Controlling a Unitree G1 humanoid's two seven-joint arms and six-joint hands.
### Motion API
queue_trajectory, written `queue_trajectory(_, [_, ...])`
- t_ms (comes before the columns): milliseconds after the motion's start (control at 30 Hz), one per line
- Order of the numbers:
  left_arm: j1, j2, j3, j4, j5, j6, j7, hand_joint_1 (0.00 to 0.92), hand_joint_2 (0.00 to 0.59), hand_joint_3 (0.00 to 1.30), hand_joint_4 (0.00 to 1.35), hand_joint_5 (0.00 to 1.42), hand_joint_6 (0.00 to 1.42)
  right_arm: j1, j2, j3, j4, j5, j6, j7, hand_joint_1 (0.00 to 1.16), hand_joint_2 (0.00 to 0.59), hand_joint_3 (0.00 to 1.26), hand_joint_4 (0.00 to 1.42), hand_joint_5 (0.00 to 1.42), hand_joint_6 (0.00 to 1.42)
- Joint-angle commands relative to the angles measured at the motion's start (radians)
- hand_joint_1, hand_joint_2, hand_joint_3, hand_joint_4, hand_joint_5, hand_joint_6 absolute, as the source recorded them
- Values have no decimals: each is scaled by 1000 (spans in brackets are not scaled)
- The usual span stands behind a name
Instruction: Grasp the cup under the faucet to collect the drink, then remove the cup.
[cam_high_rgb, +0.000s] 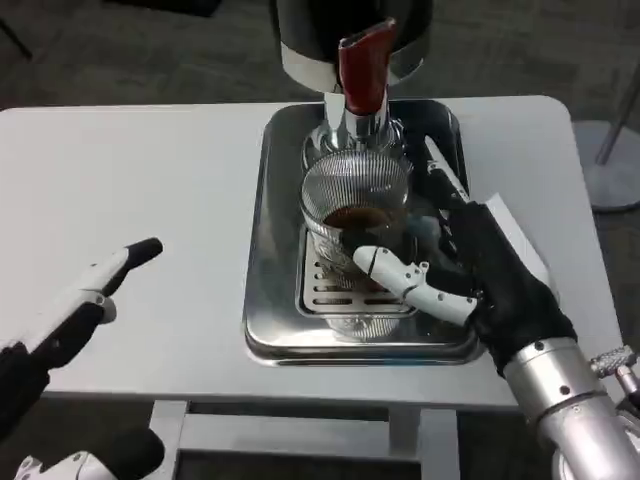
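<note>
A clear ribbed glass cup (352, 205) with brown drink in its bottom is held above the slotted drip grate of the steel tray (270, 300), right below the faucet with its red lever (363, 65). My right hand (470, 270) wraps the cup from the right, thumb across its front and fingers behind it. My left hand (85, 300) hovers over the table at the left, far from the cup, fingers stretched out and holding nothing.
The dispenser's dark and chrome body (310, 40) rises at the tray's back. The white piece to the right of the tray is part of my right hand. The table's front edge (200, 400) runs just below the tray.
</note>
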Motion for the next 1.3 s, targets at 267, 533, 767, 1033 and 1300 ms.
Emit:
queue_trajectory(267, [62,1,-5,13,0,-30,11,0,41,19,0,0,141,-20,65,47,79,-10,-20,-33,641,212,0,0,0,164])
queue_trajectory(533, [89,2,-1,5,-3,-26,9,0,34,22,0,0,147,-46,101,54,147,-33,-27,-84,641,212,0,0,0,113])
queue_trajectory(767, [101,11,-8,2,-2,-16,1,0,31,27,0,0,148,-69,120,54,172,-35,-41,-107,630,221,0,0,0,87])
queue_trajectory(1033, [108,16,-4,5,-6,-6,-1,0,29,34,0,0,149,-92,138,65,203,-49,-41,-123,621,216,0,0,0,65])
queue_trajectory(1300, [115,30,-7,18,-10,3,-1,0,26,38,0,0,149,-111,145,86,234,-76,-49,-143,618,215,0,0,0,65])
